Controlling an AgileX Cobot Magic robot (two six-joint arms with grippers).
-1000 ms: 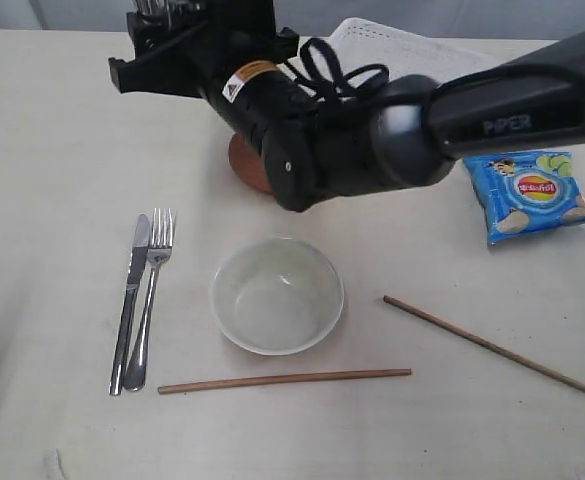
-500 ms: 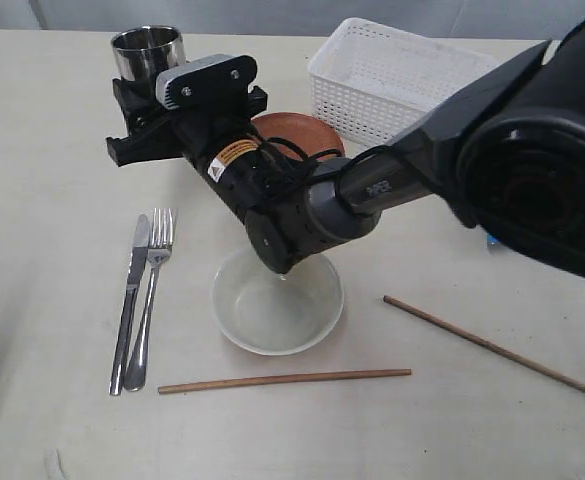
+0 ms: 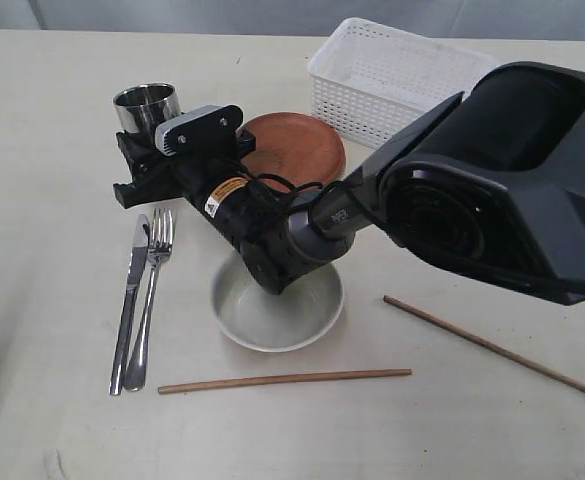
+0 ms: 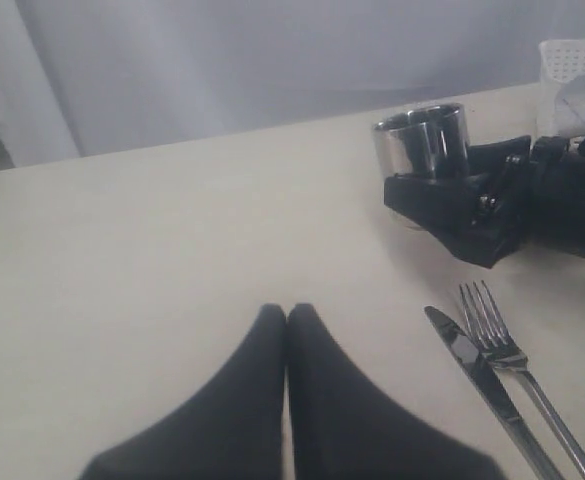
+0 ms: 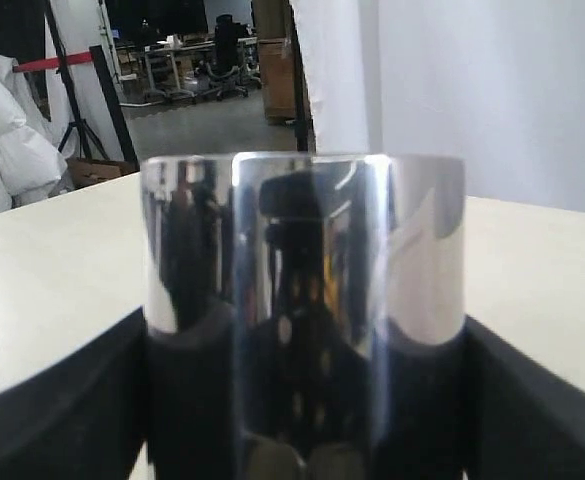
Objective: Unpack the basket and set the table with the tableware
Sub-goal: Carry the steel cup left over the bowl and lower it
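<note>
My right gripper (image 3: 140, 160) is shut on the shiny steel cup (image 3: 147, 104), upright at the table's far left; the fingers clasp its lower wall, and its base is hidden. In the right wrist view the cup (image 5: 302, 260) fills the space between both fingers (image 5: 57, 400). The left wrist view shows the cup (image 4: 422, 140) and the right gripper (image 4: 457, 205) beyond my left gripper (image 4: 287, 315), which is shut and empty over the bare table (image 4: 152, 260). The knife (image 3: 130, 300) and fork (image 3: 150, 290) lie side by side. The white bowl (image 3: 277, 315) sits partly under the right arm. The reddish-brown plate (image 3: 297, 150) lies behind it. The spoon is out of view.
The white basket (image 3: 397, 75) stands at the back right of the plate. One chopstick (image 3: 284, 379) lies in front of the bowl, the other (image 3: 497, 348) slants at the right. The right arm's bulk covers the right side, hiding the chip bag.
The right arm has come down and toward the near left with the cup, uncovering the plate and basket. The arm's body now hides the chip bag.
</note>
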